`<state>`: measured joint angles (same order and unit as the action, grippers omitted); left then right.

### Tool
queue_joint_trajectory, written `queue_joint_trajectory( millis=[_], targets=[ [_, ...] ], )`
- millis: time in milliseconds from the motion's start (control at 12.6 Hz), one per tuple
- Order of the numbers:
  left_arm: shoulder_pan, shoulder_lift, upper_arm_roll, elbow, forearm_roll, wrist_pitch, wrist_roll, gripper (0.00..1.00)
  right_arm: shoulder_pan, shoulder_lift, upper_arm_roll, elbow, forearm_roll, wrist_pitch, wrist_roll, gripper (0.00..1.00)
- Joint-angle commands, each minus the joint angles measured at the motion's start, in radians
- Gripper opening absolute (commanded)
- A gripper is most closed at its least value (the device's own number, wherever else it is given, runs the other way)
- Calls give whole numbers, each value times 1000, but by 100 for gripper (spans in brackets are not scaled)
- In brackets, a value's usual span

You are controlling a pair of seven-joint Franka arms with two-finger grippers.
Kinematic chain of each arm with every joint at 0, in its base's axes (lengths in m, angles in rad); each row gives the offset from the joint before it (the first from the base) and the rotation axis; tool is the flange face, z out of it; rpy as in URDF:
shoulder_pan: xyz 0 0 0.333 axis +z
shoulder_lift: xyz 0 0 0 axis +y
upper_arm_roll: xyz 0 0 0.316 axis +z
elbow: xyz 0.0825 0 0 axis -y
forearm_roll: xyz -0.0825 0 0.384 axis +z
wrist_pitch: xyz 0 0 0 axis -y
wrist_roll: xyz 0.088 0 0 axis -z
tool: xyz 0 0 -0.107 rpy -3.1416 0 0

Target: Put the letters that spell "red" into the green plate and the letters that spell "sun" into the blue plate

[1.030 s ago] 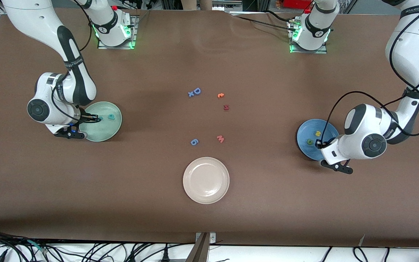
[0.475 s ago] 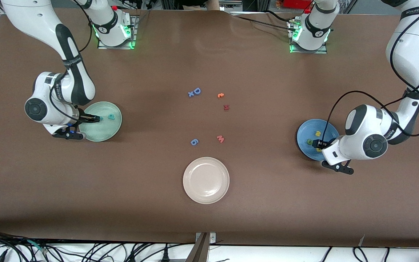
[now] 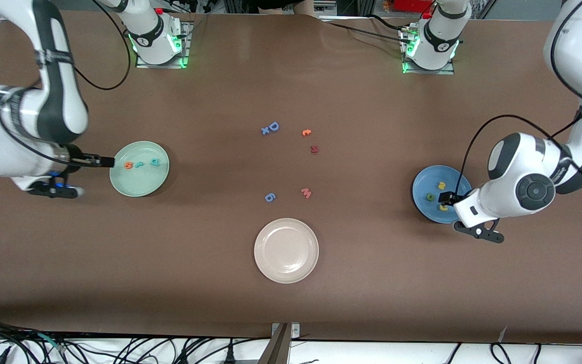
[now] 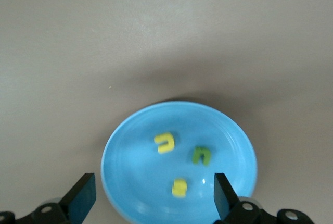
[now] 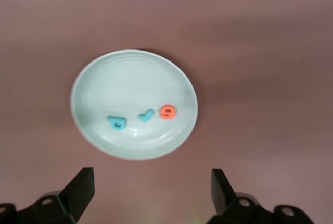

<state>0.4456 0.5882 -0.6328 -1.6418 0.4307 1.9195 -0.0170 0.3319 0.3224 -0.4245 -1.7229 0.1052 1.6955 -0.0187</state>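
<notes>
A broad brown matte surface (image 3: 291, 298) carries everything, with cables trailing along its edge nearest the front camera and green-lit arm bases at the other edge.

The round pale mint-green plate (image 3: 139, 182) sits toward the right arm's end and holds the orange foam "e" (image 3: 129, 165), thin teal "r" (image 3: 140, 164) and teal "d" (image 3: 155, 162) in a row. The right claw (image 5: 151, 195) hovers by that plate's rim, fingers spread apart and empty.

The round mid-blue plate (image 3: 422, 183) sits toward the left arm's end and holds the yellow "u" (image 4: 165, 142), olive-green "n" (image 4: 201, 155) and yellow "s" (image 4: 179, 187). The left claw (image 4: 153, 200) hovers over its rim, fingers wide apart, holding nothing.

A cream-white plate (image 3: 286, 250) lies nearest the front camera, mid-surface; spare letters are scattered farther back.
</notes>
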Motion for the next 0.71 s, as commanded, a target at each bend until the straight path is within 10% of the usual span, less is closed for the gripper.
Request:
queue_joint_trajectory(
  millis=[0,238,634],
  targets=[
    [4,-94,-66,80,-1,-199,2,100,-2,14,-37,150,-4,-106,-21,100],
    [1,-102,-96,342,-122,-509,3,100,-2,-15,-63,233,-5,-126,-21,100],
    [-113,-281,38,372,-178,-517,6,100,13,-69,-47,296,5,-129,63,100]
  ],
)
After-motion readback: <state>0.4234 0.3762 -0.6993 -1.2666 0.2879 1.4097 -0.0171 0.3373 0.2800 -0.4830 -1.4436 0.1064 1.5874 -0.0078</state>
